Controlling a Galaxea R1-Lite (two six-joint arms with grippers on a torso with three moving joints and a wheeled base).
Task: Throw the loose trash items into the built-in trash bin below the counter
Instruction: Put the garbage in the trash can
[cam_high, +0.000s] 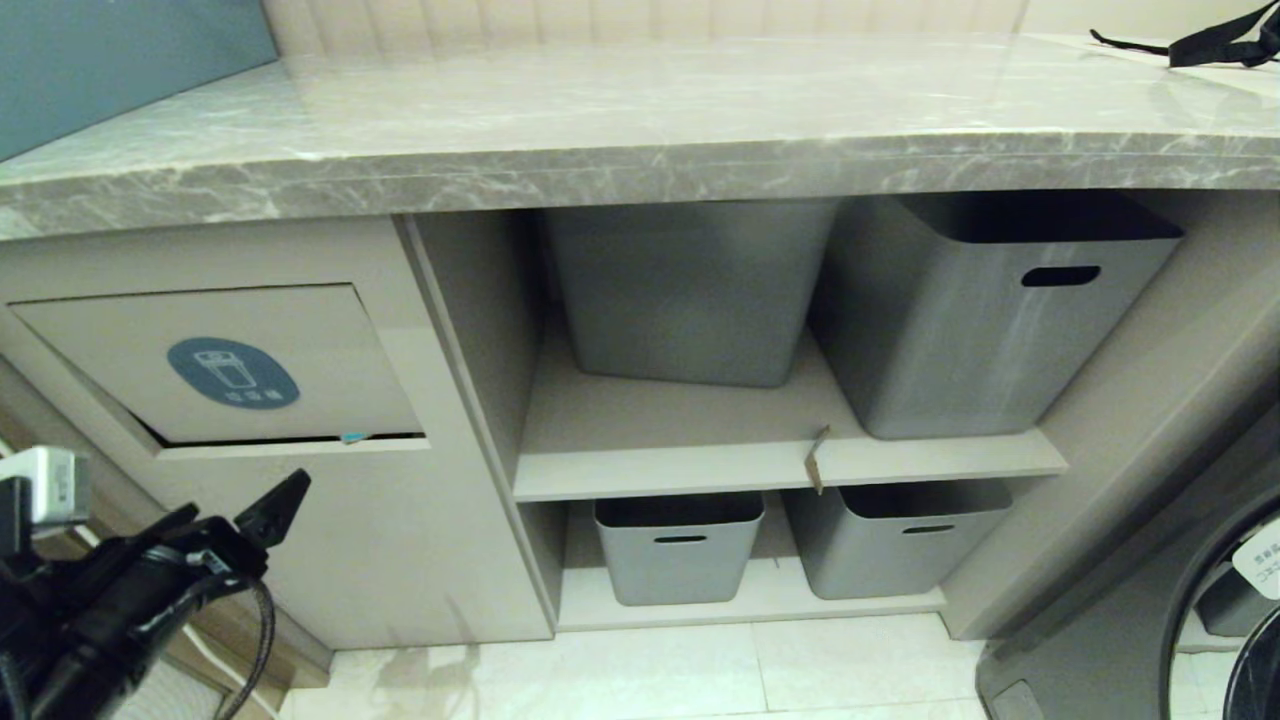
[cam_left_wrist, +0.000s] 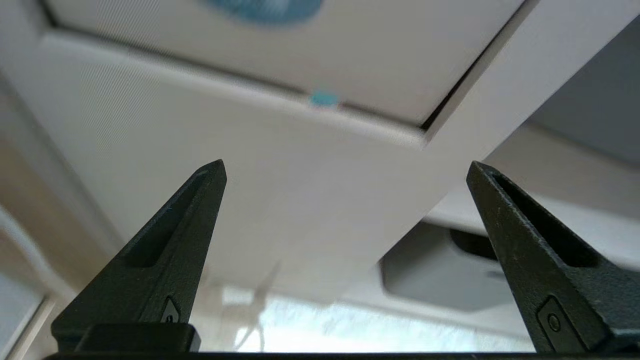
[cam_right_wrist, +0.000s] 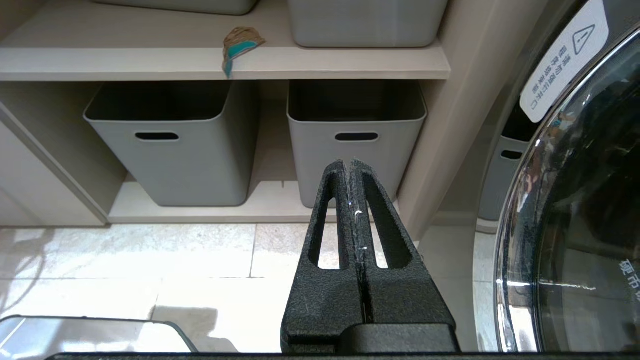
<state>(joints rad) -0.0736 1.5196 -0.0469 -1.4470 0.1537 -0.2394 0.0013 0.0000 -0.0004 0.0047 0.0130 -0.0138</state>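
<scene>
Head view: left pincer (cam_high: 235, 520) agape below flap (cam_high: 120, 340)

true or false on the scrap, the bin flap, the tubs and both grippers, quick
1. A cardboard scrap hangs over the front edge of the upper shelf. True.
2. The left gripper is shut on a scrap. False: its fingers stand wide apart and empty, in front of the cabinet below the trash bin flap.
3. The right gripper has its fingers pressed together. True.
4. The flap carries a red square sticker. False: the sticker is a blue oval.
5. Two grey tubs sit on the bottom shelf. True.
6. The scrap lies inside a tub. False: it lies on the shelf, outside the tubs.
</scene>
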